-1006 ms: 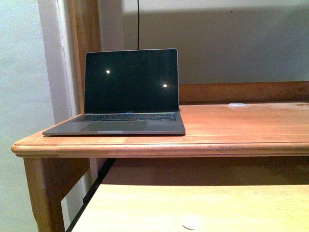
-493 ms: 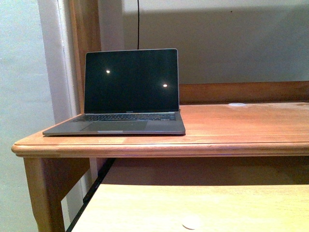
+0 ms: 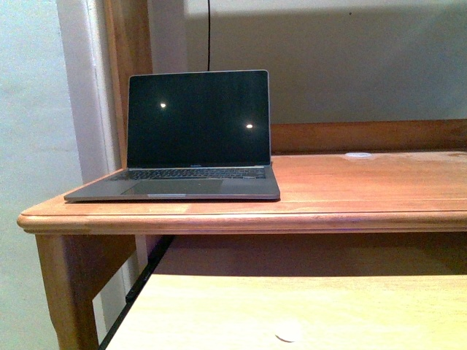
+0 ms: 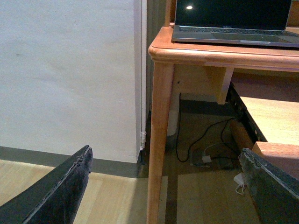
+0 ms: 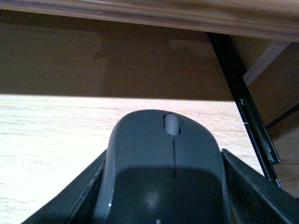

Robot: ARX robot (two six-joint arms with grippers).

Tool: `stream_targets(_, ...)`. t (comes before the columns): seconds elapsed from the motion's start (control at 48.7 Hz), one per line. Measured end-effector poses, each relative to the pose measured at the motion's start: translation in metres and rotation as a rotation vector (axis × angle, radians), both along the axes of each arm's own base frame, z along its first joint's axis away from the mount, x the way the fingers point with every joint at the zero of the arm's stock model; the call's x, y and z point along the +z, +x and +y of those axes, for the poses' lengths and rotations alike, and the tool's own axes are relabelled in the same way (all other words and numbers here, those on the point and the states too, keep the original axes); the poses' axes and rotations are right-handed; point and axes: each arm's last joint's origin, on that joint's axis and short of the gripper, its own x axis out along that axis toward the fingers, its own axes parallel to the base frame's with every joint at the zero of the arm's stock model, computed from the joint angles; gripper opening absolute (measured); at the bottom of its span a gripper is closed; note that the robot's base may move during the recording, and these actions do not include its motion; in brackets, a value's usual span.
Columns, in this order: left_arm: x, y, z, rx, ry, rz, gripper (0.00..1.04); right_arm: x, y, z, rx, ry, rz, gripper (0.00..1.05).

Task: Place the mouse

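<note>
The mouse (image 5: 163, 168), dark grey with a pale scroll wheel, fills the right wrist view. My right gripper (image 5: 163, 151) is shut on it, one black finger on each side. It hangs just above a pale wooden pull-out shelf (image 5: 51, 140), under the desk's front edge. My left gripper (image 4: 164, 153) is open and holds nothing; it is at about desk height, facing the desk's corner leg (image 4: 159, 140). Neither arm nor the mouse appears in the front view.
An open laptop (image 3: 193, 138) with a dark screen stands on the left of the wooden desk top (image 3: 350, 189). A small white disc (image 3: 358, 155) lies at the back. The pale shelf (image 3: 306, 306) below carries another disc (image 3: 289, 332). A black slide rail (image 5: 243, 102) runs beside the shelf. Cables (image 4: 205, 149) lie under the desk.
The whole front view has shifted by a few pixels, so the laptop sits slightly higher in the picture. Nothing on the desk has moved.
</note>
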Motion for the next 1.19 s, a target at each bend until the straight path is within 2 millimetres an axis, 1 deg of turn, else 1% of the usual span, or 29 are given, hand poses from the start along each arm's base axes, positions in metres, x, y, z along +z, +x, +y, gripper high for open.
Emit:
stream_targets(0.021, 0.000, 0.000, 0.000, 0.000, 0.000, 0.000, 0.97, 0.000, 0.000, 0.000, 0.002, 0.003, 0.002, 0.65)
stream_targets(0.041, 0.000, 0.000, 0.000, 0.000, 0.000, 0.000, 0.97, 0.000, 0.000, -0.001, 0.002, 0.004, 0.003, 0.63)
stream_targets(0.144, 0.000, 0.000, 0.000, 0.000, 0.000, 0.000, 0.97, 0.003, -0.001, -0.003, 0.004, 0.014, 0.007, 0.61)
stream_targets(0.205, 0.000, 0.000, 0.000, 0.000, 0.000, 0.000, 0.97, 0.008, -0.005, -0.006, -0.003, 0.032, 0.009, 0.59)
stream_targets(0.308, 0.000, 0.000, 0.000, 0.000, 0.000, 0.000, 0.97, 0.028, -0.018, -0.012, -0.021, 0.072, -0.010, 0.59)
stream_targets(0.349, 0.000, 0.000, 0.000, 0.000, 0.000, 0.000, 0.97, 0.040, -0.025, -0.014, -0.030, 0.090, -0.027, 0.59)
stream_targets(0.411, 0.000, 0.000, 0.000, 0.000, 0.000, 0.000, 0.97, 0.056, -0.032, -0.014, -0.035, 0.107, -0.056, 0.59)
stream_targets(0.493, 0.000, 0.000, 0.000, 0.000, 0.000, 0.000, 0.97, 0.080, -0.033, -0.009, -0.035, 0.127, -0.109, 0.59)
stream_targets(0.554, 0.000, 0.000, 0.000, 0.000, 0.000, 0.000, 0.97, 0.091, -0.032, -0.004, -0.026, 0.132, -0.138, 0.59)
stream_targets(0.575, 0.000, 0.000, 0.000, 0.000, 0.000, 0.000, 0.97, 0.096, -0.030, 0.000, -0.023, 0.134, -0.153, 0.59)
stream_targets(0.657, 0.000, 0.000, 0.000, 0.000, 0.000, 0.000, 0.97, 0.105, -0.022, 0.012, -0.007, 0.142, -0.164, 0.59)
stream_targets(0.718, 0.000, 0.000, 0.000, 0.000, 0.000, 0.000, 0.97, 0.110, -0.011, 0.027, 0.007, 0.146, -0.162, 0.59)
stream_targets(0.801, 0.000, 0.000, 0.000, 0.000, 0.000, 0.000, 0.97, 0.113, 0.003, 0.043, 0.016, 0.138, -0.153, 0.59)
stream_targets(0.862, 0.000, 0.000, 0.000, 0.000, 0.000, 0.000, 0.97, 0.115, 0.019, 0.062, 0.016, 0.126, -0.149, 0.59)
stream_targets(1.109, 0.000, 0.000, 0.000, 0.000, 0.000, 0.000, 0.97, 0.123, 0.051, 0.111, 0.028, 0.100, -0.161, 0.59)
stream_targets(1.191, 0.000, 0.000, 0.000, 0.000, 0.000, 0.000, 0.97, 0.123, 0.063, 0.131, 0.033, 0.087, -0.152, 0.59)
